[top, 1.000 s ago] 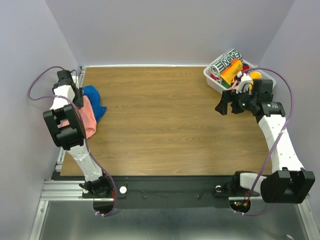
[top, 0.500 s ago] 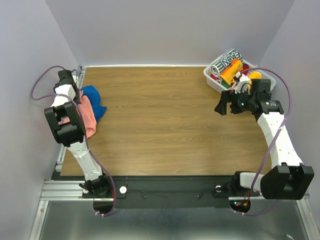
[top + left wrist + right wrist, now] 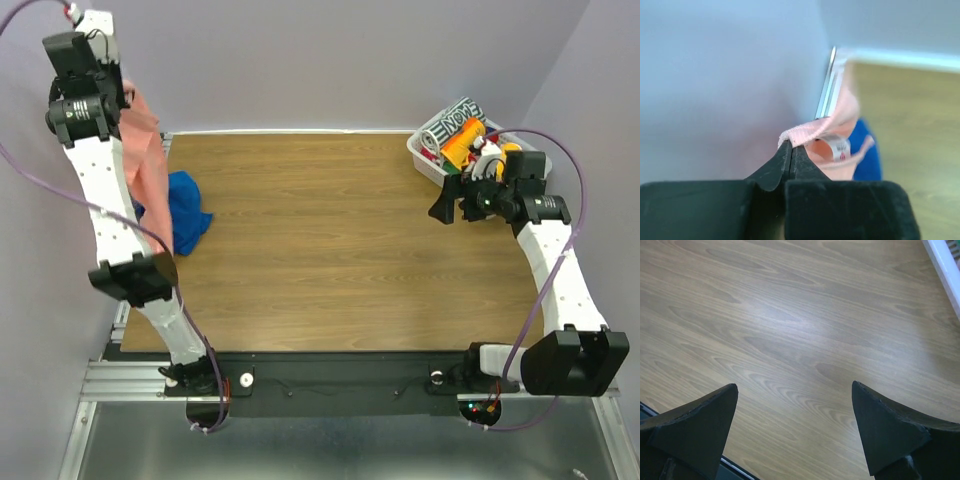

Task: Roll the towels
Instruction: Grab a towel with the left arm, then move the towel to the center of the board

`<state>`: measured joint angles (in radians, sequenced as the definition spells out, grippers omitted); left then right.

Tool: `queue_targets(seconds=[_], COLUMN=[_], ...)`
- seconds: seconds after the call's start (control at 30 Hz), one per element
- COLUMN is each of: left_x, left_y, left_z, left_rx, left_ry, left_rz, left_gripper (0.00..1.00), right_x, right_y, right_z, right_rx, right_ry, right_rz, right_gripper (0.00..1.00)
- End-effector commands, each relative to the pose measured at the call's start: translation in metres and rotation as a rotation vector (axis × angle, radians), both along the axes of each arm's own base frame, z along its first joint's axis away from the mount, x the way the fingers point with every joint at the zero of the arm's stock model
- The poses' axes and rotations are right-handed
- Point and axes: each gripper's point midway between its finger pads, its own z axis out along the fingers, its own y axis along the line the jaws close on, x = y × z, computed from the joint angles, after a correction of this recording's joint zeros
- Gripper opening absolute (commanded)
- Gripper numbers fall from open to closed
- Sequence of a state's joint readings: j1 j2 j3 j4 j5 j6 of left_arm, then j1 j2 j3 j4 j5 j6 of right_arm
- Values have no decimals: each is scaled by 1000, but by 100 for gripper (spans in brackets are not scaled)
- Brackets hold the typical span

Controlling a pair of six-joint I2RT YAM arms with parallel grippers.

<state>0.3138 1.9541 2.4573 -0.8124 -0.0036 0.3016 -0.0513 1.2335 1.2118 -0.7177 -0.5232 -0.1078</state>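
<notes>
The salmon pink towel (image 3: 150, 170) hangs in the air at the table's far left, pinched at its hem by my left gripper (image 3: 126, 92), which is raised high and shut on it. In the left wrist view the hem (image 3: 807, 132) shows just past the shut left gripper (image 3: 791, 145), with a white label below. The royal blue towel (image 3: 188, 205) lies crumpled on the table under it, also seen as the blue towel (image 3: 867, 157). My right gripper (image 3: 441, 213) stands open over bare wood at the right, with nothing between the tips of the right gripper (image 3: 792, 385).
A white basket (image 3: 428, 162) at the far right corner holds a black-and-white patterned roll (image 3: 455, 120) and an orange roll (image 3: 465, 142). Its white rim (image 3: 945, 270) shows in the right wrist view. Walls stand close on the left and at the back.
My left gripper closed on the pink towel and lifted it high off the blue towel. The right arm has barely moved.
</notes>
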Motion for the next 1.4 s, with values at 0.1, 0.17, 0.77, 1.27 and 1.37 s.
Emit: queue_targets(seconds=[0.1,0.17,0.77,1.27,1.37], left_x=[-95,-102,-104,-26,-22], left_y=[-188,-219,-325,-295,-287], left_z=[147,164,117,-102,-118], left_rx=[-3,-85,-449,-443,-417], left_ry=[-365,-485,-388,29,69], left_rz=[-528,-620,-993,-771,-736], left_gripper=[0,0,0,0,0], right_x=[10,11,5,5,12], right_y=[7,9,15,43,60], right_z=[44,49,39,-79,-99], right_rx=[32,39,47,129,109], right_ry=[-108,-116,-107,182,223], right_rz=[25,31,88,224,252], right_gripper=[100,100,100,77,71])
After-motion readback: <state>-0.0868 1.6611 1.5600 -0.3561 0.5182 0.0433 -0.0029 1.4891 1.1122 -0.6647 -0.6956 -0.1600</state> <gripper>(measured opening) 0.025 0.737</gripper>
